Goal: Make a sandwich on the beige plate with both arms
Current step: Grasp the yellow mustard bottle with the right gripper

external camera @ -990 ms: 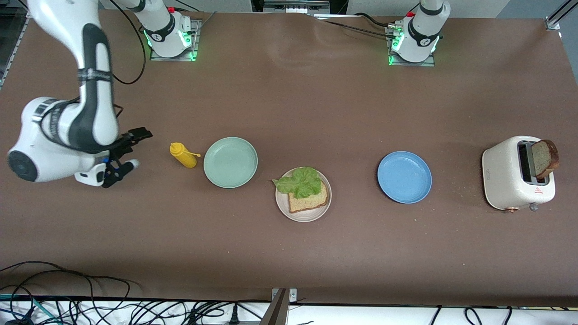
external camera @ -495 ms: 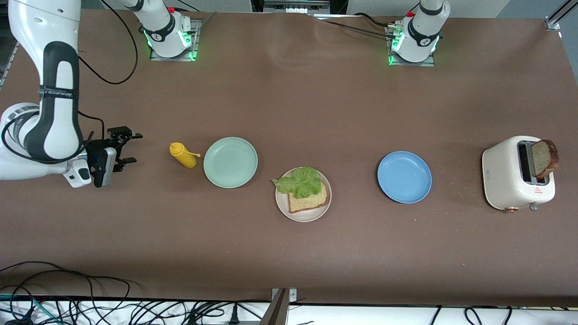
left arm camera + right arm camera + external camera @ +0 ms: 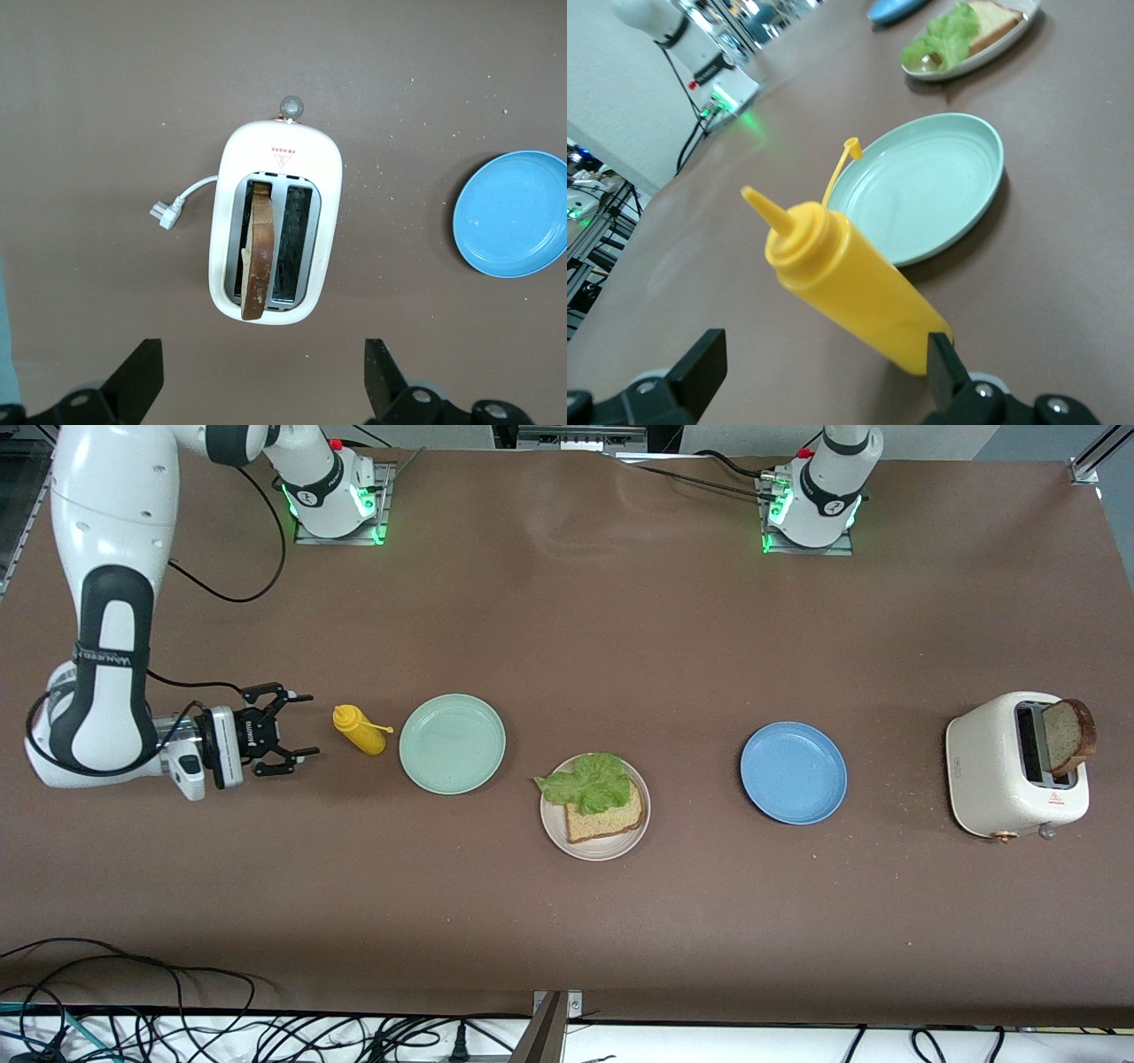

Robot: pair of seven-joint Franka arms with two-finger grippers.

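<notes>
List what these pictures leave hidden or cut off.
- Left gripper: outside the front view; in the left wrist view only its open fingertips show over the toaster.
- Bread slice in the toaster: its lower part sits hidden in the slot.
- Bottom bread slice on the beige plate: partly covered by the lettuce.
- Mustard bottle: its base hidden by the right gripper finger, right wrist view.

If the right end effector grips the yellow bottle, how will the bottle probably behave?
The yellow bottle looks like soft plastic, so it would likely dent under a firm grip. It is tall and narrow, so a sideways push may tip it. Its cap hangs open, so squeezing might spill sauce.
</notes>
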